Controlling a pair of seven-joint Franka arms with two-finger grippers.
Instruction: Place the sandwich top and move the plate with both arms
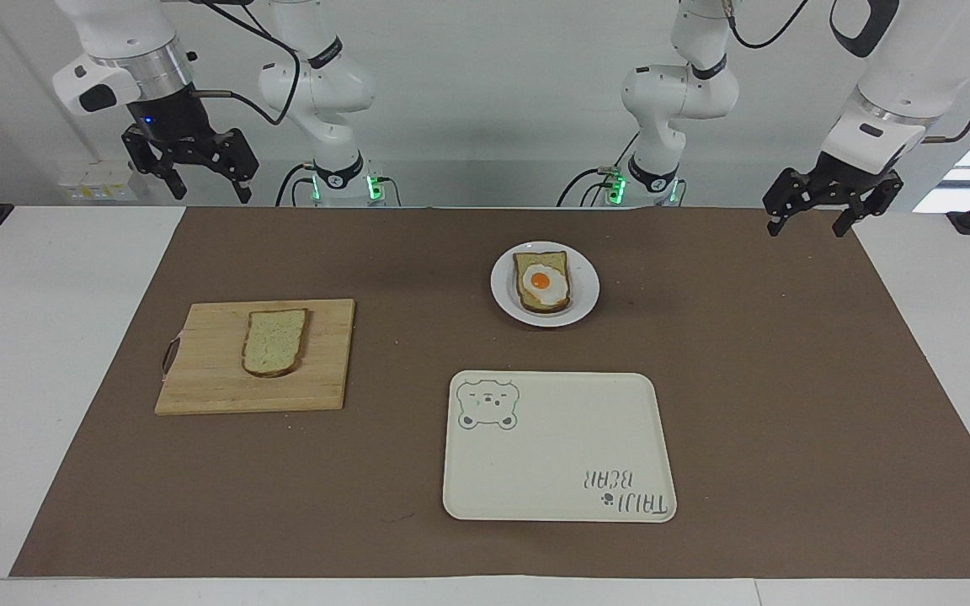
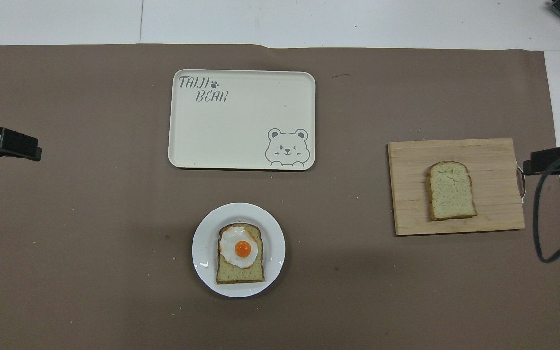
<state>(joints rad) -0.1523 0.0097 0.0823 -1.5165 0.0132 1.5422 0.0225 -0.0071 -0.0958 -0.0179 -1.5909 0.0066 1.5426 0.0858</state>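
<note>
Brown paper mat (image 1: 788, 404) covers most of the white counter (image 1: 39, 337), so that's the biggest thing going on. Next down is the cream tray (image 1: 558, 446) with the bear drawing, sitting near the counter's edge farthest from the robots, roughly mid-length. Then the wooden cutting board (image 1: 215, 370) toward the right arm's end, with the sandwich top (image 1: 274, 341) lying flat on it, nothing on or around it. The plate (image 1: 586, 290) is nearer to the robots than the tray, with a clear strip of mat between them, and it carries the bread slice with a fried egg (image 1: 542, 282).

Both arms are parked up high. The right end effector (image 1: 199, 168) hangs by the mat's right side, about midway front to back, fingers apart, holding nothing. The left end effector (image 1: 818, 215) hangs by the other side of the mat, fingers apart too, also holding nothing.

Plenty of bare mat between board and plate, and all around the plate. Nothing sits in the path between the two.
</note>
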